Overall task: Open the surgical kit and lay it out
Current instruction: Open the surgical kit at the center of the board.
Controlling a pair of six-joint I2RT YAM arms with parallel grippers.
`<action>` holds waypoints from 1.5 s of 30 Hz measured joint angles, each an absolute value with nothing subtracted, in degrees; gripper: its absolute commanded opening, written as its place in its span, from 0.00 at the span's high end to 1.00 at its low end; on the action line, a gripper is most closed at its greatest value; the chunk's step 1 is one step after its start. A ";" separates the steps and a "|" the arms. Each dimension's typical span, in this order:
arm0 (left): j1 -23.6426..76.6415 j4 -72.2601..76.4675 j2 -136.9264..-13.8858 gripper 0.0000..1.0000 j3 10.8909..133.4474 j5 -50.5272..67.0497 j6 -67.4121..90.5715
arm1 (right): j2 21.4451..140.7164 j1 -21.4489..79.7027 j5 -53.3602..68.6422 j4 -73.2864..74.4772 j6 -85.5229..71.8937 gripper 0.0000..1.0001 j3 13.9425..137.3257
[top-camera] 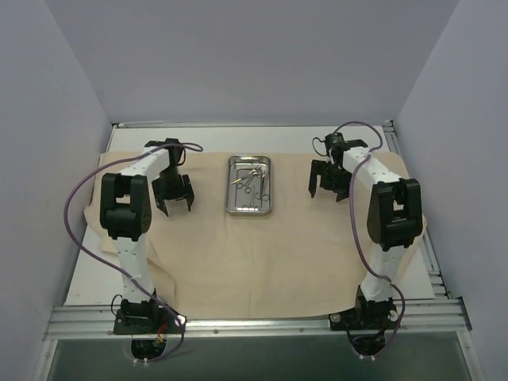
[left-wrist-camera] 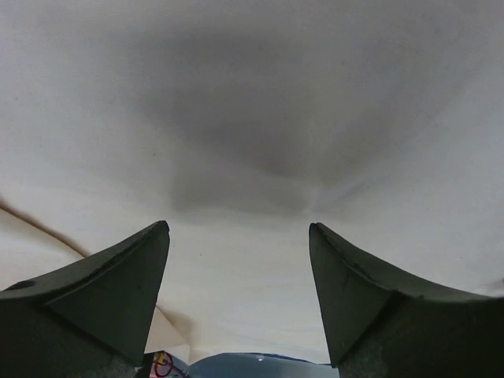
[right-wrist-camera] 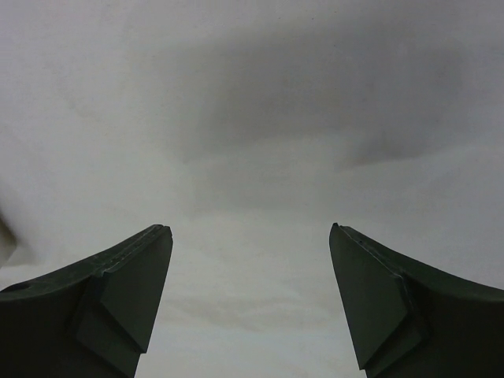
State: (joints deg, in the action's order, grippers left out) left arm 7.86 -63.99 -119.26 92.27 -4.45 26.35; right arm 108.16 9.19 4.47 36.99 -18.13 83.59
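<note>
The beige wrapping cloth point(top-camera: 238, 254) lies spread flat over the table. The steel tray point(top-camera: 249, 207) sits on it at the back centre, with several ring-handled forceps point(top-camera: 252, 181) lying inside. My left gripper point(top-camera: 174, 202) hangs open and empty over the cloth, left of the tray. My right gripper point(top-camera: 325, 187) hangs open and empty over the cloth, right of the tray. The left wrist view shows mostly cloth point(left-wrist-camera: 252, 157) between its fingers point(left-wrist-camera: 118, 291). The right wrist view shows only cloth point(right-wrist-camera: 252, 157) between its fingers point(right-wrist-camera: 126, 291).
The white table point(top-camera: 87, 278) shows beyond the cloth's left edge. A metal rail point(top-camera: 254, 317) runs along the front edge. Grey walls close in the left, back and right sides. The cloth's near edge and a folded corner point(left-wrist-camera: 169, 335) show in the left wrist view.
</note>
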 measured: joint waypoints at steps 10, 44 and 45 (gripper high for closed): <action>7.77 -72.99 -131.31 0.24 105.34 -3.79 24.49 | 119.83 9.21 2.61 35.88 -17.45 0.16 86.83; 2.28 -72.03 -139.50 0.17 124.53 -2.24 25.93 | 139.04 7.62 1.28 43.75 -18.92 0.14 120.40; 2.02 -71.00 -137.16 0.16 121.64 -3.03 26.00 | 139.02 7.62 1.28 43.70 -18.94 0.14 120.40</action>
State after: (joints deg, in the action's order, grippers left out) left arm 2.02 -71.00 -137.16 121.64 -3.03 26.00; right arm 139.02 7.62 1.28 43.70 -18.94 120.40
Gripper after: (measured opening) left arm 0.824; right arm 0.856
